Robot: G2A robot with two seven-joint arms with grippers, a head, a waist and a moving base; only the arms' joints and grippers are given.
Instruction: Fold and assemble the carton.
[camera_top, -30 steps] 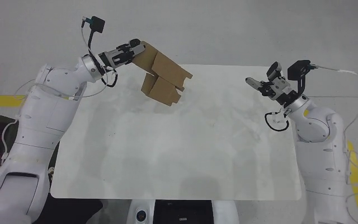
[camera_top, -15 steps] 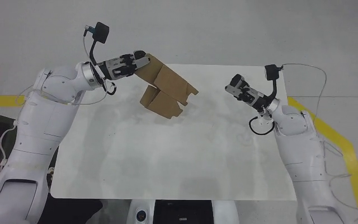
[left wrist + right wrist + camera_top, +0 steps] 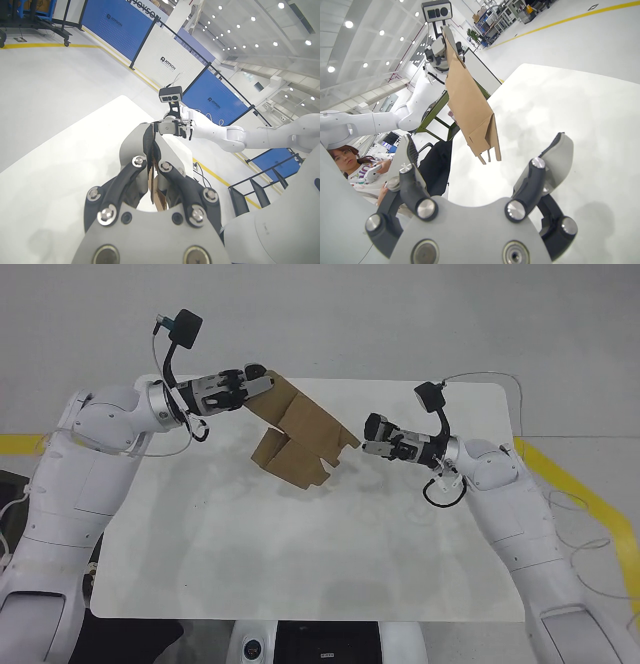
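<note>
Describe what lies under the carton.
The white table lies beneath the carton, which the left gripper holds above it. From above, the carton covers the patch directly underneath.

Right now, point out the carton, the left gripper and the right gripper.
carton [image 3: 300,424], top view, its brown panel.
left gripper [image 3: 257,376], top view, between fingertips clamping the carton.
right gripper [image 3: 370,434], top view, between its open fingertips.

In the left wrist view the carton [image 3: 153,185] shows edge-on only, its faces hidden between the 2 fingers of the left gripper [image 3: 151,136]. From above, the right gripper [image 3: 366,436] does not touch the carton's corner.
</note>
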